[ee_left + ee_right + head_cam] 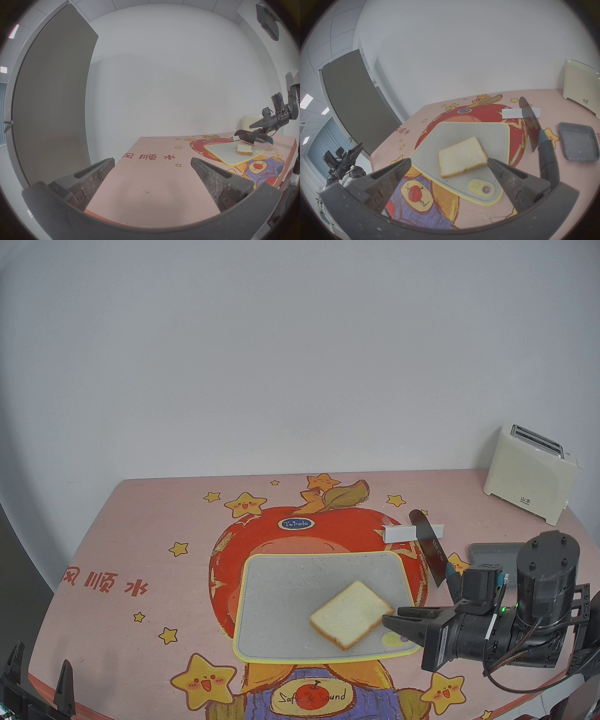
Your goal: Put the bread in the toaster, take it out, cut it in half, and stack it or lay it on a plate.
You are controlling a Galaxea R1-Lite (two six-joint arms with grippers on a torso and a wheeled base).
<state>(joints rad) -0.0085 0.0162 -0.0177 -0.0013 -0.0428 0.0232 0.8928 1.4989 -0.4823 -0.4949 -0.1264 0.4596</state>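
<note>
A square slice of white bread, pale-faced with a thin tan crust and uncut, is lying flat on the grey, yellow-rimmed plastic cutting board. It is sitting toward the board's near right corner, askew to its edges. The right gripper is hovering at the board's right edge, just beside the slice, jaws apart. The left gripper is hanging well left of the board, jaws likewise apart. A dark-bladed knife is lying just right of the board.

White, tan-crusted bread; grey, yellow-edged cutting board; cream toaster; pink star-and-apple-printed table; dark grey tray.
</note>
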